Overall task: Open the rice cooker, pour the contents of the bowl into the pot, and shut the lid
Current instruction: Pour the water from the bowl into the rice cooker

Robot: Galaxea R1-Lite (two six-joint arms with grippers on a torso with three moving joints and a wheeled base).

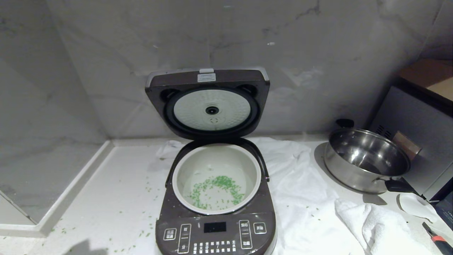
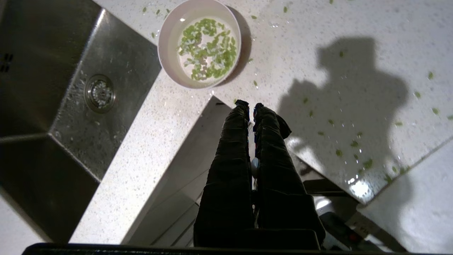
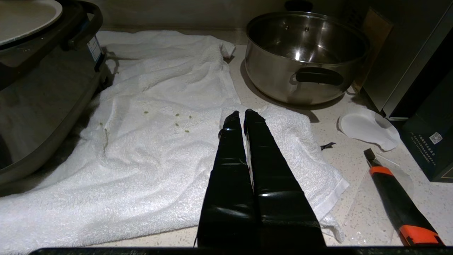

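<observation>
Cooker point(image 1: 216, 226): dark brown, rounded box, at the front middle of the counter, on a rumpled white towel point(image 1: 300, 198).
Lid point(image 1: 208, 102): raised upright against the marble wall; its round pale inner plate faces forward.
Pot point(image 1: 216, 177): round, pale, smooth, uncovered from above; green bits point(image 1: 216, 193) lie scattered over its bottom.
Bowl point(image 2: 199, 42): small and round with a white inside, on the speckled counter near the sink point(image 2: 70, 88) corner, holding green bits in water.
Left gripper point(image 2: 250, 105): black fingers pressed together, pinching something thin, hanging above the counter's edge, apart from the bowl.
Right gripper point(image 3: 242, 115): fingers together, empty, over the towel beside the cooker.
Steel pan point(image 1: 366, 159): shiny, black-handled, right of the cooker with the towel between.
Counter: stray green bits left of the cooker.
</observation>
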